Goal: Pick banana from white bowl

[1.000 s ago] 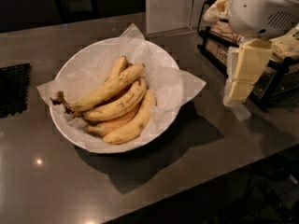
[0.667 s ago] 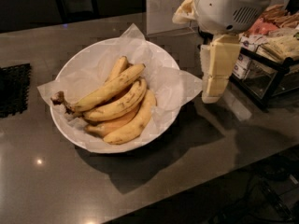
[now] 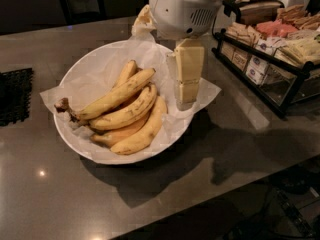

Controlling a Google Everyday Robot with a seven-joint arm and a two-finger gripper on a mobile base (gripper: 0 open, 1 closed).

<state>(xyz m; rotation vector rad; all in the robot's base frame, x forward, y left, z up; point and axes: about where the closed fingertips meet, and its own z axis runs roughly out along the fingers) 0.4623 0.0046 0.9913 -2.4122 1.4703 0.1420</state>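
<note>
- Camera view: the gripper (image 3: 186, 100) hangs over the white bowl (image 3: 80, 151), at its right side; whether it is spread or pressed together, I cannot tell.
- Risk: it may snag the paper (image 3: 207, 91) or the shorter bananas (image 3: 142, 134), which touch the target.
- The banana (image 3: 117, 95) lies topmost in the bowl, stem toward the worktop's left edge, tip toward its far right corner.

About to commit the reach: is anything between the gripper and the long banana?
Nothing visible. The gripper hangs over the white bowl's right side in view, and the banana lies topmost on the pile, uncovered.
</note>
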